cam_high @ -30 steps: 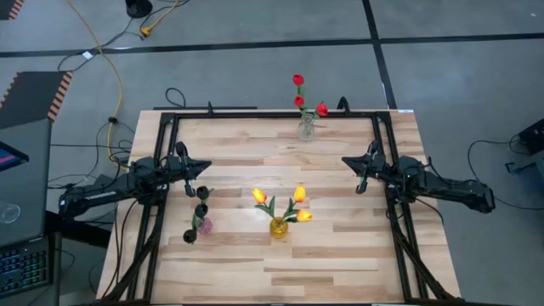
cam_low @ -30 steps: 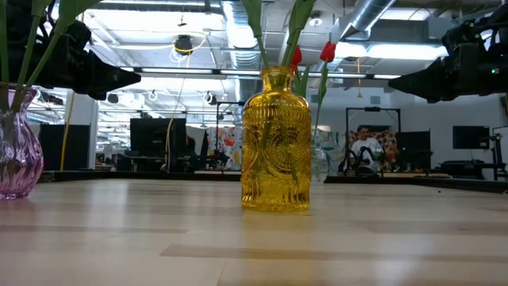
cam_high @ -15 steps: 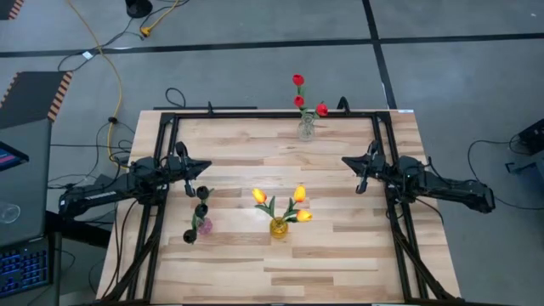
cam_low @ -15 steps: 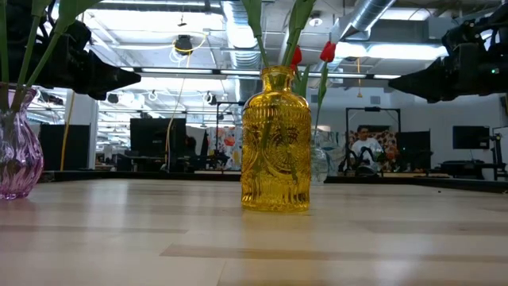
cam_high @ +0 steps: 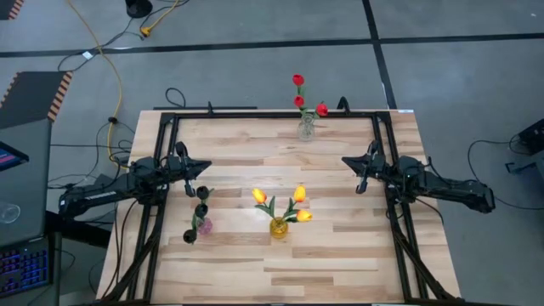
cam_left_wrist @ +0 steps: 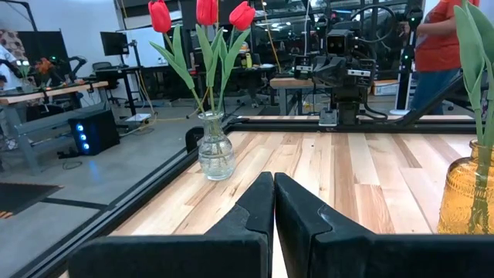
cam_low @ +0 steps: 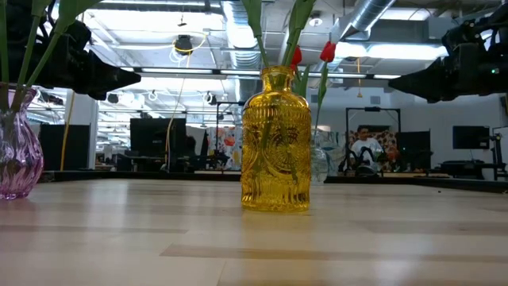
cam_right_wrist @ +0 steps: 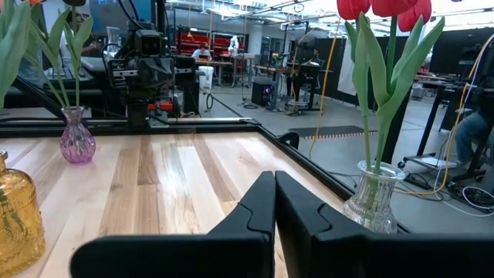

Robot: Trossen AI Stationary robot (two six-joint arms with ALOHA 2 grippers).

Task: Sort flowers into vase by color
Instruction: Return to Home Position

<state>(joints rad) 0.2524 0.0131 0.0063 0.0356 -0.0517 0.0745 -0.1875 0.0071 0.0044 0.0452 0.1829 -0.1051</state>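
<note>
Nearest, the yellow flowers [cam_high: 299, 194] fill the yellow vase [cam_high: 279, 227], black flowers [cam_high: 201, 209] the purple vase [cam_high: 204, 226] beside it. The left pincer [cam_left_wrist: 273, 181] and right pincer [cam_right_wrist: 274, 179] hang shut, empty; a low swing could clip stems. Farthest, the red flowers [cam_high: 299, 100] make their clear vase [cam_high: 306, 129] top-heavy near the table [cam_high: 340, 255] edge.

Robotics lab, exposed ceiling ducts [cam_low: 236, 36], dark monitors [cam_low: 152, 135], workbenches [cam_left_wrist: 46, 91], yellow cable [cam_high: 115, 75] on concrete floor [cam_high: 255, 76]

No writing, label, brand or number can be read — nothing legible anywhere.
</note>
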